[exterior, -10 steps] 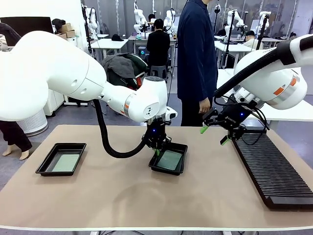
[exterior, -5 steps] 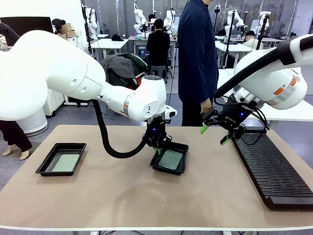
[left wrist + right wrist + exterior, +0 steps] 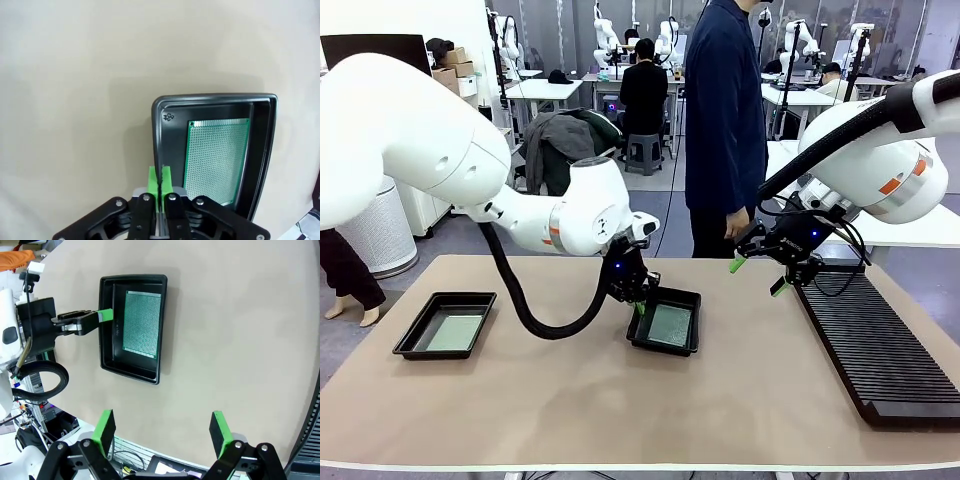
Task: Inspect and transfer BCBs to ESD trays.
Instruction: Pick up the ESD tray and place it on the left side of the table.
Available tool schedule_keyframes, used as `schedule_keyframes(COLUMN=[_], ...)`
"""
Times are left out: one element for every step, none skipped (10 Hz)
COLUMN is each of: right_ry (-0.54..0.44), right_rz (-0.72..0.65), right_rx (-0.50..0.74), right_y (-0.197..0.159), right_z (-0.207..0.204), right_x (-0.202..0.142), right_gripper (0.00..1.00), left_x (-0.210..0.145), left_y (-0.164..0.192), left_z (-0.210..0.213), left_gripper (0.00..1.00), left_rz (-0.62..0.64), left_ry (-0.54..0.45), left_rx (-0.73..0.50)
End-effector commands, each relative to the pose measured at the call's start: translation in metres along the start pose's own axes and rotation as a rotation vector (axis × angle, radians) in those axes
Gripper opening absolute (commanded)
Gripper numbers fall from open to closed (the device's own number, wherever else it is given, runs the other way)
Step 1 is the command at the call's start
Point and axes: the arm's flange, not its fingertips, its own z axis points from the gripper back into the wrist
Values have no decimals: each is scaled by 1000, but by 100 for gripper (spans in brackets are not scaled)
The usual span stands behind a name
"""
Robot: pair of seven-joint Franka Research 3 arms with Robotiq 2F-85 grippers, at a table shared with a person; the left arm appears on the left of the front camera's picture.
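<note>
Two black ESD trays lie on the tan table. The middle tray (image 3: pixel 662 348) (image 3: pixel 159 107) (image 3: pixel 131 373) holds one green BCB (image 3: pixel 669 324) (image 3: pixel 217 160) (image 3: pixel 142 322). The left tray (image 3: pixel 428 353) holds another BCB (image 3: pixel 453 331). My left gripper (image 3: pixel 638 303) (image 3: pixel 160 180) (image 3: pixel 105 315) is shut, its green pads pressed together right at the middle tray's rim; whether they pinch the rim I cannot tell. My right gripper (image 3: pixel 757 276) (image 3: pixel 162 427) hovers open and holds nothing, above the table to the right of that tray.
A long black ribbed rack (image 3: pixel 880 350) lies along the table's right side. A person in dark blue (image 3: pixel 725 120) stands at the far edge, one hand (image 3: pixel 738 222) hanging just behind my right gripper. Bare table lies between the trays and along the front.
My left arm's elbow has swung left and lower, and its gripper has shifted slightly left at the tray's rim. The middle tray has turned a little. The right arm has not moved.
</note>
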Motion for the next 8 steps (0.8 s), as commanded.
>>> schedule_keyframes(right_ry=[0,0,0,0,0,0,0,0], right_rz=[-13,-13,-13,-13,-13,-13,-13,-13], right_rx=[-19,-19,-19,-19,-19,-19,-19,-19], right_y=[1,1,1,1,1,1,1,1], right_z=[-1,-1,-1,-1,-1,-1,-1,-1], right_x=[3,3,3,3,3,3,3,3], right_gripper=[100,100,100,100,100,100,100,100], left_x=[-23,-29,-36,-41,-46,-49,-52,-55], left_y=[22,29,36,43,50,55,60,66], left_z=[5,8,12,17,22,27,33,40], left_gripper=[3,3,3,3,3,3,3,3], left_rz=[2,11,23,32,35,35,43,45], left_ry=[-32,-45,-59,-77,-94,-99,-103,-107], left_rx=[-88,-122,-141,-161,-192,-208,-214,-222])
